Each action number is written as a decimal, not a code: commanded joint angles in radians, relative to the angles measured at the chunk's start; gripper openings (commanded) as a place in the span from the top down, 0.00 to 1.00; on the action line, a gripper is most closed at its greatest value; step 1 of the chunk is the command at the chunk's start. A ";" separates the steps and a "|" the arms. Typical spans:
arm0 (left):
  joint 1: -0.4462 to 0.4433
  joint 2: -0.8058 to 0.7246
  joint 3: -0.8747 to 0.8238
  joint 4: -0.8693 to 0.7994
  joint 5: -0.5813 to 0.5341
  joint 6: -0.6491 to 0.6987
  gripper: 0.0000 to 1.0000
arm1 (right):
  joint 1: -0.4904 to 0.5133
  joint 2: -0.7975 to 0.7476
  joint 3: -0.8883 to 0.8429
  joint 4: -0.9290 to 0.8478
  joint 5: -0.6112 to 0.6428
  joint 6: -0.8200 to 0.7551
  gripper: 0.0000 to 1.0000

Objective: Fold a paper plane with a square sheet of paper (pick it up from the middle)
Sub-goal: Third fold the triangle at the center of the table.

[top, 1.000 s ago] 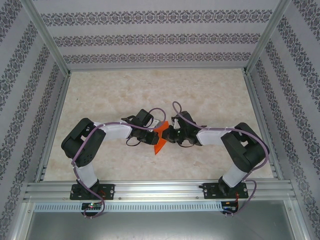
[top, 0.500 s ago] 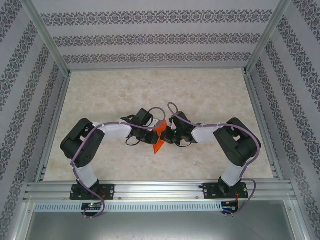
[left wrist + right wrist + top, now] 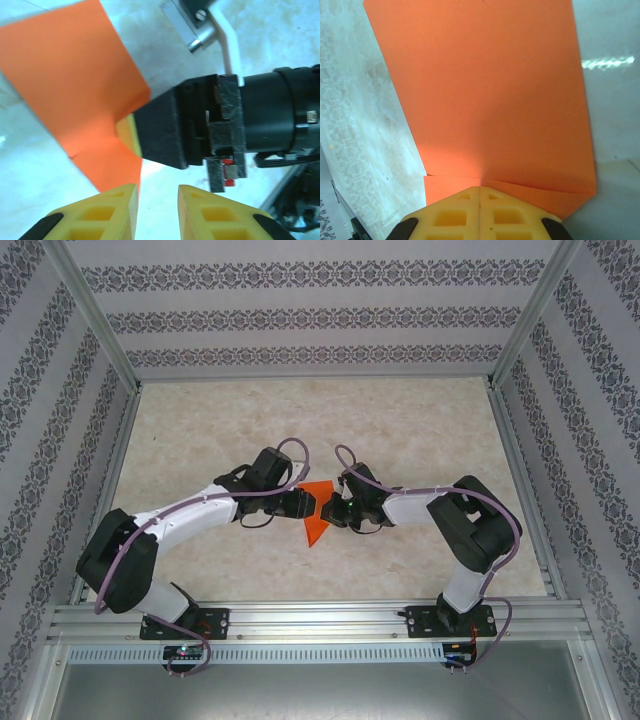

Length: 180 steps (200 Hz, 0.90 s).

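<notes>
The square sheet of paper [image 3: 316,522] is bright orange and partly folded, tapering to a point toward the near edge of the table. My right gripper [image 3: 334,510] is shut on its right edge. In the right wrist view the closed yellow fingertips [image 3: 470,192] pinch a folded hem of the sheet [image 3: 485,90], which spreads away flat. My left gripper [image 3: 300,503] sits just left of the sheet. Seen from the left wrist, that gripper [image 3: 157,189] is open with only table between its fingers, and the sheet [image 3: 75,85] lies ahead to the left, held by the right gripper [image 3: 131,137].
The marble-patterned tabletop [image 3: 420,430] is bare behind the grippers. Patterned walls and aluminium frame rails [image 3: 110,490] close in the left, right and back. The two arms meet near the table's middle.
My left gripper has opened and let go of the sheet, and its arm has risen higher and stretched out to the left. The right gripper has stayed shut on the sheet.
</notes>
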 commanded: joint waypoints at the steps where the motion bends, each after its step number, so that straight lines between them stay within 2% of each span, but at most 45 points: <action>1: -0.038 0.033 -0.019 0.061 0.106 -0.101 0.73 | 0.009 0.041 -0.023 -0.030 0.051 0.007 0.96; 47: -0.062 0.114 -0.045 0.114 0.115 -0.159 0.76 | 0.005 0.054 -0.027 -0.007 0.044 0.023 0.96; 122: -0.072 0.209 -0.025 0.121 0.101 -0.150 0.77 | 0.002 0.054 -0.023 -0.013 0.041 0.020 0.96; 180: -0.074 0.225 -0.040 0.092 0.017 -0.132 0.79 | 0.002 0.054 -0.023 -0.021 0.038 0.016 0.96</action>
